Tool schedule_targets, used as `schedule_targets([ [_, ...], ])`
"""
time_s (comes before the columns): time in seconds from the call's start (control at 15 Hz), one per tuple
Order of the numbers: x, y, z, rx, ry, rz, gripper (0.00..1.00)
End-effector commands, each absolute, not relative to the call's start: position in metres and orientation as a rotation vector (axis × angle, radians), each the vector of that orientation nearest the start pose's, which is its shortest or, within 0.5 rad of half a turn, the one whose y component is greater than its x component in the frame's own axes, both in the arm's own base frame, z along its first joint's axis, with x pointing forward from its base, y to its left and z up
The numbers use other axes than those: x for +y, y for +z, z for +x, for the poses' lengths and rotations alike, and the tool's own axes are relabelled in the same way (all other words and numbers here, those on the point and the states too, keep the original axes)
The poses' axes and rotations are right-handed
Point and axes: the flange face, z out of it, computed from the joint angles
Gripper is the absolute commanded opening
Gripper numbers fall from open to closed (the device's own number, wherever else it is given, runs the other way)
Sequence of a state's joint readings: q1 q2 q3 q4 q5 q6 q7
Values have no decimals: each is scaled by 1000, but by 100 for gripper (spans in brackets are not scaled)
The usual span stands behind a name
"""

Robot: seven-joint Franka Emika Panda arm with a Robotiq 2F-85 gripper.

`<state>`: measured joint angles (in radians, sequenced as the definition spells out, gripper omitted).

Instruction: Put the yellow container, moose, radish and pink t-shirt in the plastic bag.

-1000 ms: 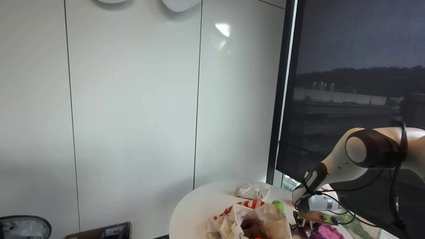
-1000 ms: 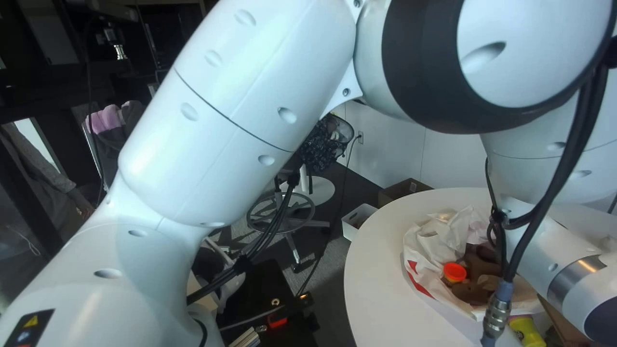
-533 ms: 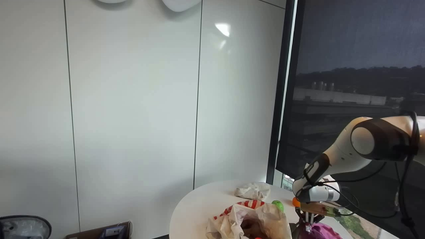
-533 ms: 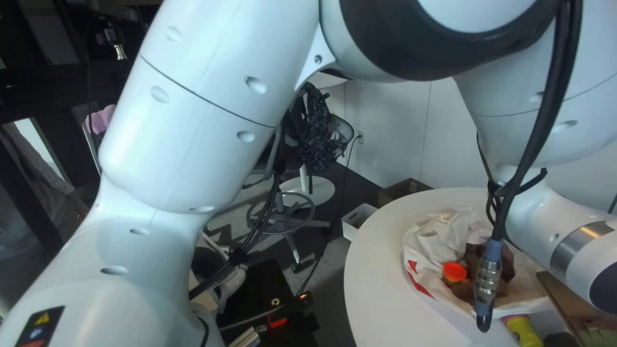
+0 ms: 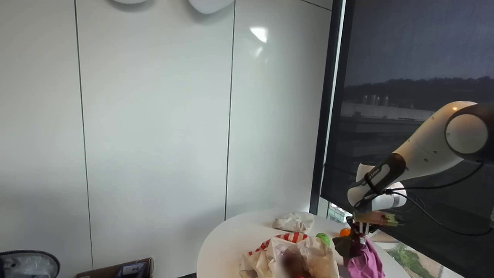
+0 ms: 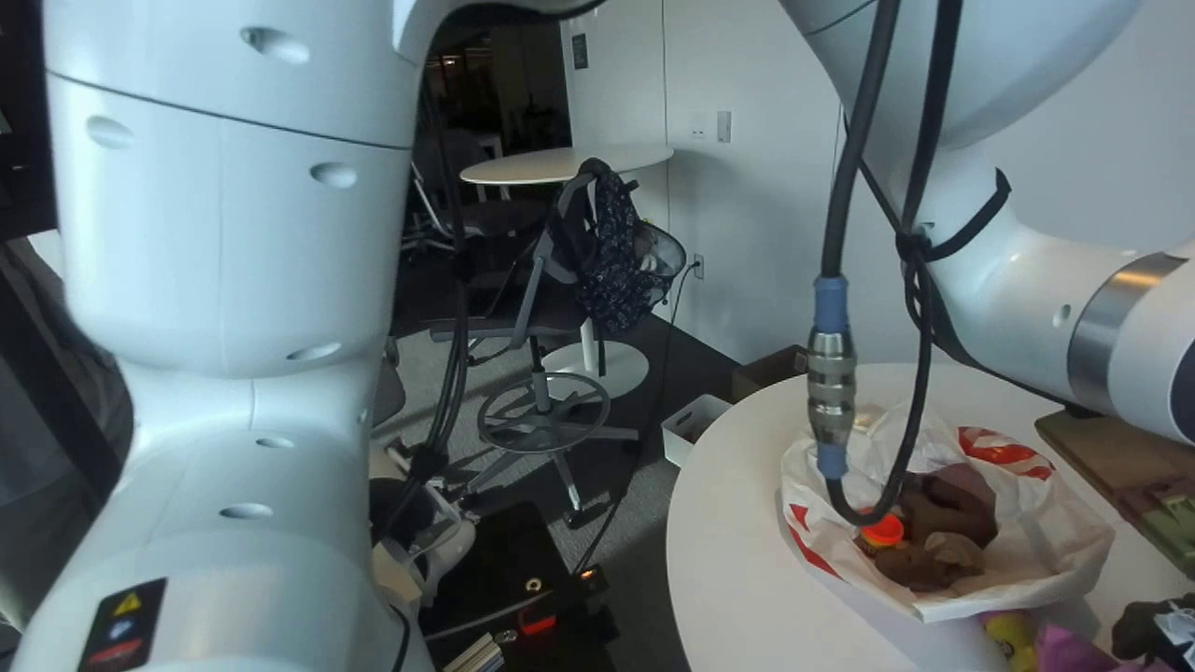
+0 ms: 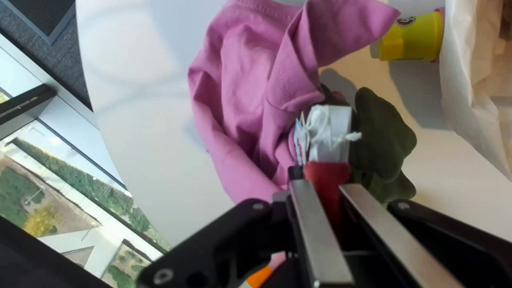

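In the wrist view, soft, matt cloth on the pink t-shirt (image 7: 248, 80) at 12 o'clock; smooth, shiny plastic on the yellow container (image 7: 416, 38) at 2; thin, crinkly plastic on the white bag (image 7: 472, 80) between 2 and 3; smooth metal on the gripper fingers (image 7: 319, 232) at 5. In an exterior view, glossy wall (image 5: 154, 135) at 9.
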<state>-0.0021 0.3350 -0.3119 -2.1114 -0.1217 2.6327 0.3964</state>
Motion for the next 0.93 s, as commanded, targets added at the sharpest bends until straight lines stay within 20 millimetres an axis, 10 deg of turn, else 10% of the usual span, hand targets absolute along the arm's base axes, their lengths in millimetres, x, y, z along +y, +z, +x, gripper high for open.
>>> schedule_targets([
  [0.0, -159, 347, 540, 869, -471, -3169, 4],
  [0.4, -92, 411, 521, 485, -596, -3188, 3],
  [0.87, 18, 406, 547, 86, -636, -3165, 4],
])
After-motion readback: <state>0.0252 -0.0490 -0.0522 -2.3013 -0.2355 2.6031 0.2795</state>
